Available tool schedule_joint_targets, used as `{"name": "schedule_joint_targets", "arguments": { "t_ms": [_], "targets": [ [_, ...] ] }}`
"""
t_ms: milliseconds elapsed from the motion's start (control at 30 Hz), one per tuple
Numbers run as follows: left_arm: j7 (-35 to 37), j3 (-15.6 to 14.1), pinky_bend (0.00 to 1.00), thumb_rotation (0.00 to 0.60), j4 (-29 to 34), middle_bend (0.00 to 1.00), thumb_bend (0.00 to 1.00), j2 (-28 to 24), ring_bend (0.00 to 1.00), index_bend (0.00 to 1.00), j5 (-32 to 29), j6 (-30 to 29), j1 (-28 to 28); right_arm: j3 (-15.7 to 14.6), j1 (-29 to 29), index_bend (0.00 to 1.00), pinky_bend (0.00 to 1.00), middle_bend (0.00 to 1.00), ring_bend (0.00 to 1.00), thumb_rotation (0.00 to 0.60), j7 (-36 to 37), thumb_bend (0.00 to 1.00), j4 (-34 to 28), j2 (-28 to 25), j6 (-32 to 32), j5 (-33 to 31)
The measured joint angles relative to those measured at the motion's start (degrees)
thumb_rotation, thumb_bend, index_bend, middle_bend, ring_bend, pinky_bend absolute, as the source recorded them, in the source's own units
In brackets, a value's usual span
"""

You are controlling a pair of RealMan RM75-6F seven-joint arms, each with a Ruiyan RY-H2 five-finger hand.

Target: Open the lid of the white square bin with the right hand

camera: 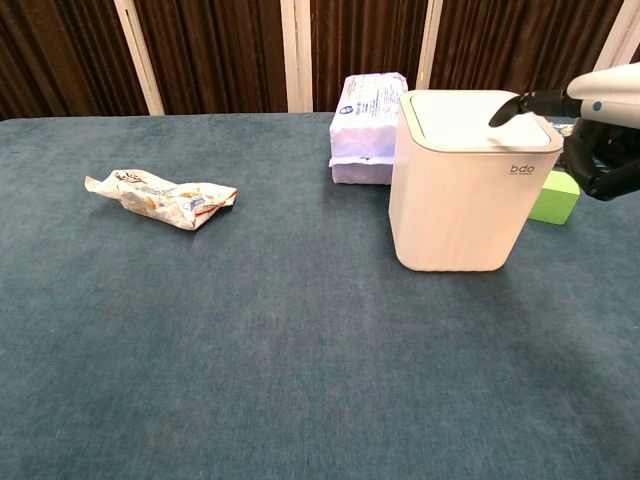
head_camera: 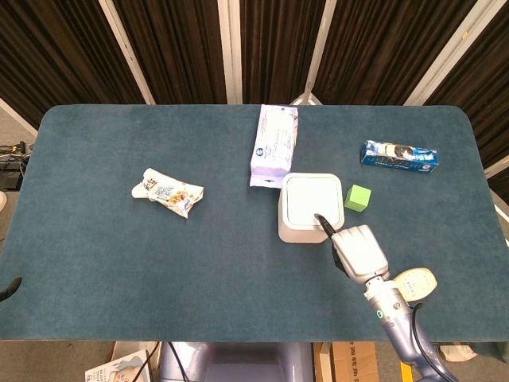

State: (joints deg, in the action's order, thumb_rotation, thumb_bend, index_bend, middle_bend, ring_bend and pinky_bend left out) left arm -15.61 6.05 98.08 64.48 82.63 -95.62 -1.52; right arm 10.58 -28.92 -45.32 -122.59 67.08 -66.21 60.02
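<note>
The white square bin [head_camera: 302,227] stands right of the table's middle, its lid [head_camera: 312,199] flat and closed. In the chest view the bin [camera: 460,200] shows a "bdo" mark under the lid [camera: 465,115]. My right hand [head_camera: 358,251] hangs at the bin's near right corner. One dark finger [head_camera: 322,220] reaches out over the lid's front edge while the others are curled under the palm. The chest view puts this hand [camera: 600,125] at the right edge, with the fingertip [camera: 500,116] on or just above the lid. A dark sliver of my left hand [head_camera: 8,288] shows at the left edge.
A purple tissue pack [head_camera: 274,143] lies just behind the bin. A green cube [head_camera: 358,198] sits close on its right, and a blue snack pack [head_camera: 399,157] lies further back right. A crumpled snack wrapper [head_camera: 167,191] rests on the left half of the blue table [head_camera: 119,255].
</note>
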Motion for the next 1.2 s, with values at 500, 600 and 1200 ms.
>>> {"name": "schedule_joint_targets", "arguments": {
  "t_ms": [500,600,1200],
  "targets": [
    [0.7,-0.3,0.0,0.6,-0.1,0.06,0.07,-0.2,0.0,0.17,0.5,0.2,0.1,-1.7,-1.4,0.28,0.85,0.82,0.85,0.6,1.4,0.93,1.1,-0.3,-0.5,-0.1],
    [0.8,-0.3,0.0,0.6,0.0,0.06,0.07,-0.2,0.0,0.17,0.5,0.2,0.1,-1.8,-1.5,0.12,0.85,0.82,0.85,0.6,1.7,0.92,0.8,-0.5,-0.9,0.3],
    [0.6,-0.3,0.0,0.6,-0.1,0.06,0.07,0.0,0.0,0.17,0.8,0.1,0.1,-4.6,9.1,0.0,0.08,0.02,0.06,0.6,21.5,0.37,4.5,-3.5,-15.4,19.6]
  ]
}}
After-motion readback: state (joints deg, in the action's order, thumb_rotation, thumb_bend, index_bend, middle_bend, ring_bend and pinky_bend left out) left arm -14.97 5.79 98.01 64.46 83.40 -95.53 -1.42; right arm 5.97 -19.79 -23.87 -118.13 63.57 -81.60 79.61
